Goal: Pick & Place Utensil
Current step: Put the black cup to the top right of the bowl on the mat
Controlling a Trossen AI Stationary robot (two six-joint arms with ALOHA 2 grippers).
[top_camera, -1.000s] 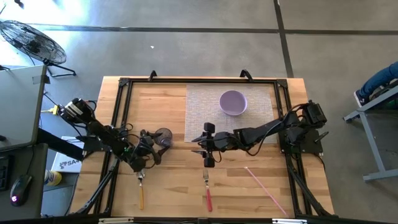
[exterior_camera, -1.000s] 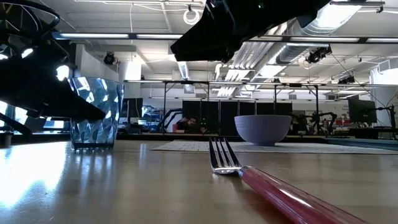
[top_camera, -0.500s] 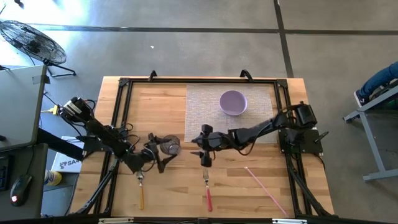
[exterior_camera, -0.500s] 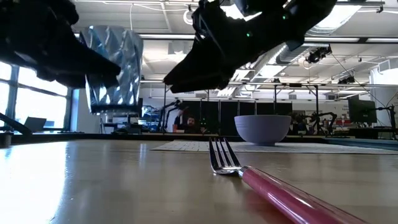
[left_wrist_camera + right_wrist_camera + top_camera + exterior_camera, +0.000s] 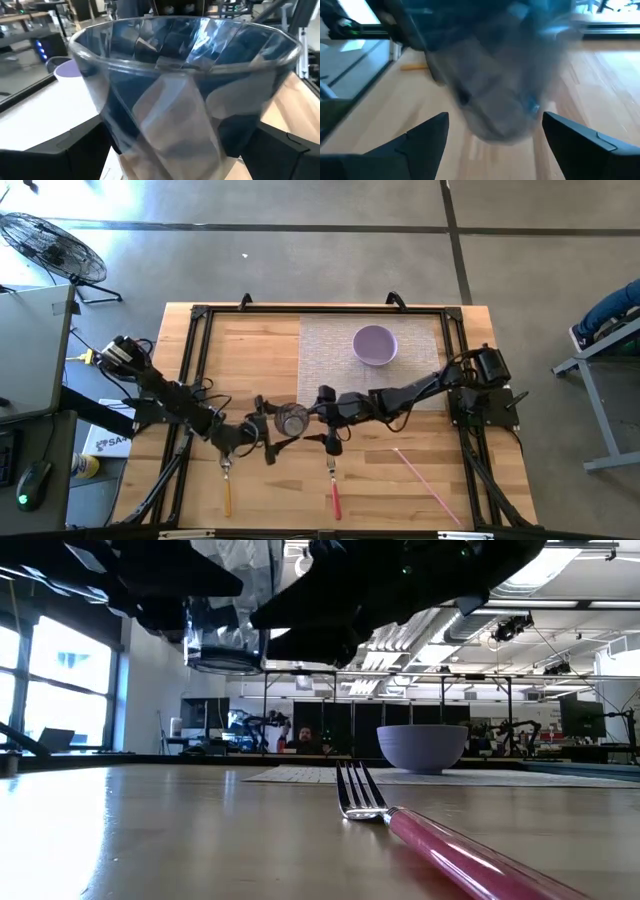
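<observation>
Above mid-surface, my left gripper holds the glass aloft; right gripper spread wide beside it. Fork lies flat near front edge.

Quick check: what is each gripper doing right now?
Left gripper: shut on the glass, held above the table.
Right gripper: open, beside the glass.

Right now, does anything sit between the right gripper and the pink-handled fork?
No. The clear faceted glass, carried in the air by the left gripper, sits directly before the open right gripper; the pink-handled fork lies on the table nearer the front edge.
</observation>
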